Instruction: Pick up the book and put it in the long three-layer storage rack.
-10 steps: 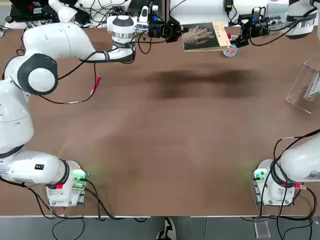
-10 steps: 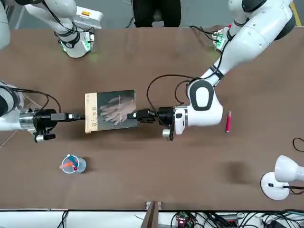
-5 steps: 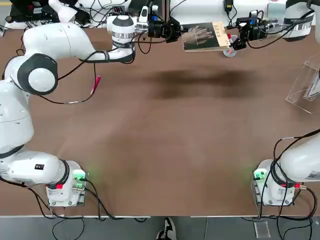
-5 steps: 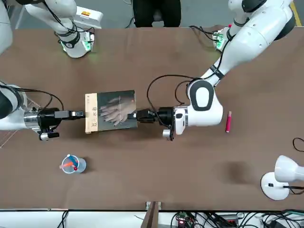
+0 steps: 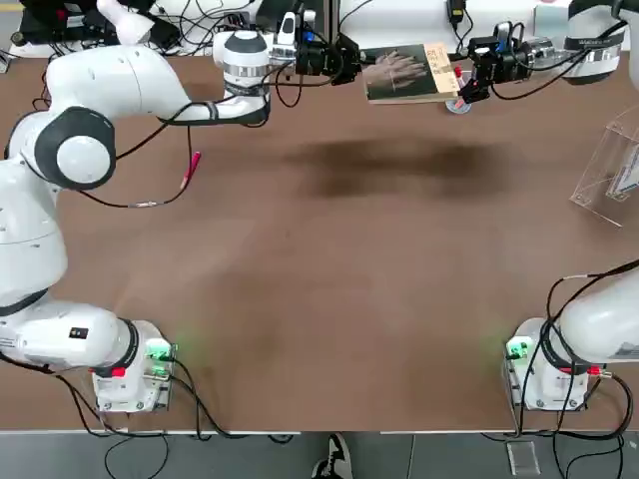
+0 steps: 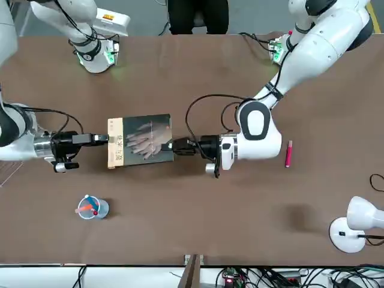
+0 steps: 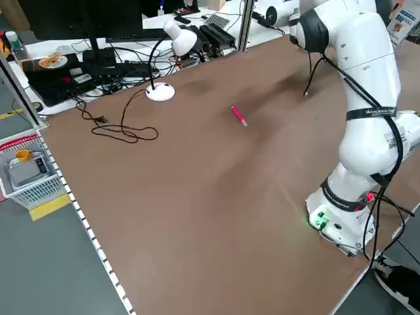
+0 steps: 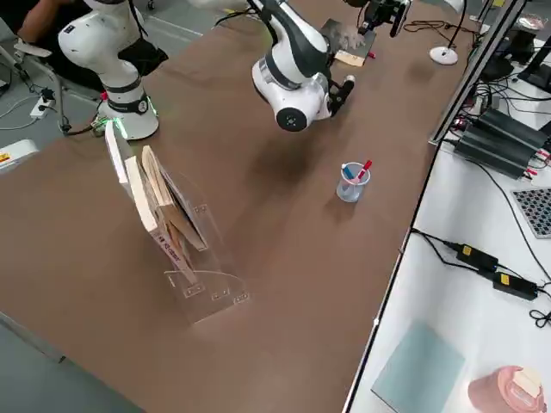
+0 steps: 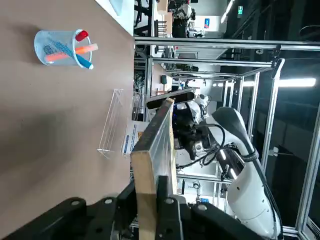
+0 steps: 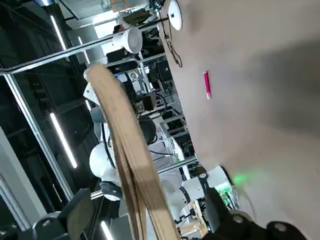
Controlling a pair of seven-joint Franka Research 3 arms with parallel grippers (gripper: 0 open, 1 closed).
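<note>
The left tool [image 6: 175, 146] stays clamped on the book [image 6: 140, 140], held level above the desk [image 6: 198, 222]. The right tool [image 6: 102, 139], fingers spread, has slid in around the book's tan edge.

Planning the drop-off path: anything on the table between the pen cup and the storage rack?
Nothing: in the right side view only bare tabletop separates the pen cup from the storage rack.

The worktop [image 6: 198, 228] is looking matt brown; the book [image 6: 140, 140] is showing a paper cover; the rack [image 8: 185, 232] is gleaming as clear plastic.
</note>
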